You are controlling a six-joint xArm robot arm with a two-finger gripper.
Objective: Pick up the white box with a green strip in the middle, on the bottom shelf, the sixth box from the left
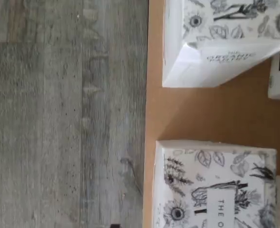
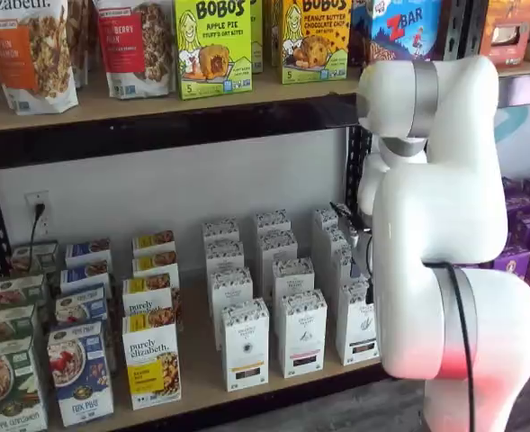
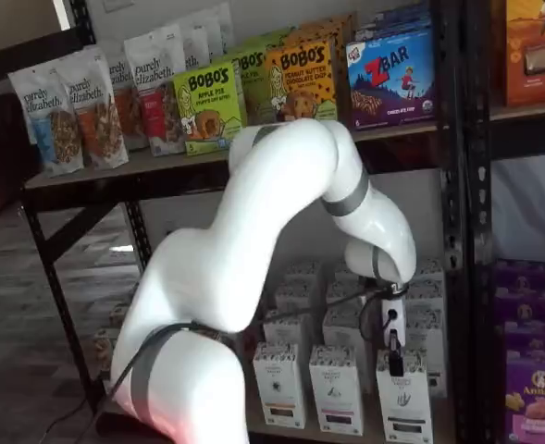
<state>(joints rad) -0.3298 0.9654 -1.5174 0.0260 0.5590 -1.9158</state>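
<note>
Looking past the white arm [image 2: 444,225] nearest the lens in both shelf views, and noting it covering the right end of the lower counter [image 2: 193,378]. Finding purple boxes [image 2: 525,225] beyond that end, past the black upright [image 3: 476,231]. Seeing Bobo's cartons [image 2: 212,36] and granola bags [image 2: 31,54] standing on the upper counter [image 2: 157,103].

Counting rows of slim white cartons running back from the front edge of the lower counter, with colourful cereal boxes [image 2: 80,373] crowding its left part. Placing the white box [image 2: 357,321] at the front edge, towards the right end, upright, its dark strip facing forward. Noting a like carton [image 2: 300,333] just beside it on the left, and more white cartons standing close behind it.

Spotting the black fingers [image 3: 395,363] hanging from the white gripper body in a shelf view, side-on, so not being able to tell whether spread or pressed together. Finding them just above the patterned top of the white box [image 3: 403,402], pointing down; not being able to tell whether touching.

Catching, in the wrist view, two flower-patterned carton tops [image 1: 216,185] standing apart on tan board beside the counter's edge, with grey wood flooring [image 1: 59,118] beyond that edge.
</note>
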